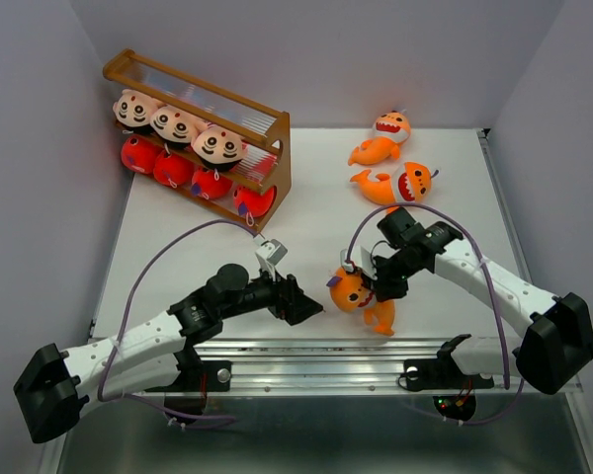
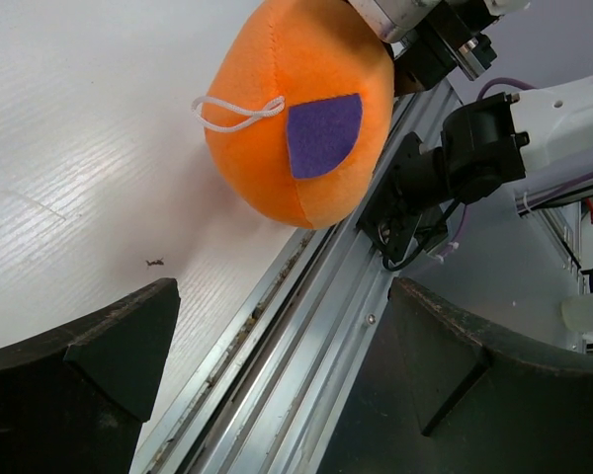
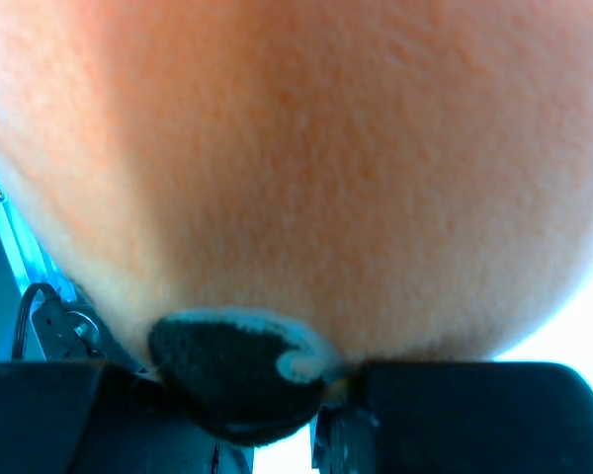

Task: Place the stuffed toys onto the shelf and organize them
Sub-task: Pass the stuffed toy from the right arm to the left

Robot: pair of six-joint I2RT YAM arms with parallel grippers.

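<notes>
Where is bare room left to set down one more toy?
On the shelf, the top tier is bare; the tiers below hold boy toys and red sharks. The table is free between the shelf and the two orange sharks. Crowded: the near edge, where the open left tool faces the right tool gripping a third orange shark.

This is probably a robotics lab's test cell, not a home or shop. A bare white table [image 1: 316, 197] fills the middle of the top view, boxed in by plain pale walls [image 1: 30, 148] at left, back and right. An aluminium rail [image 1: 326, 355] runs along the bottom edge. Bolted there are the left arm [image 1: 128, 351] and right arm [image 1: 494, 281], with purple cables [image 1: 407, 205] looping over them. The only furnishings are a wooden shelf [image 1: 282, 158] at upper left and plush toys [image 1: 400, 185].
</notes>
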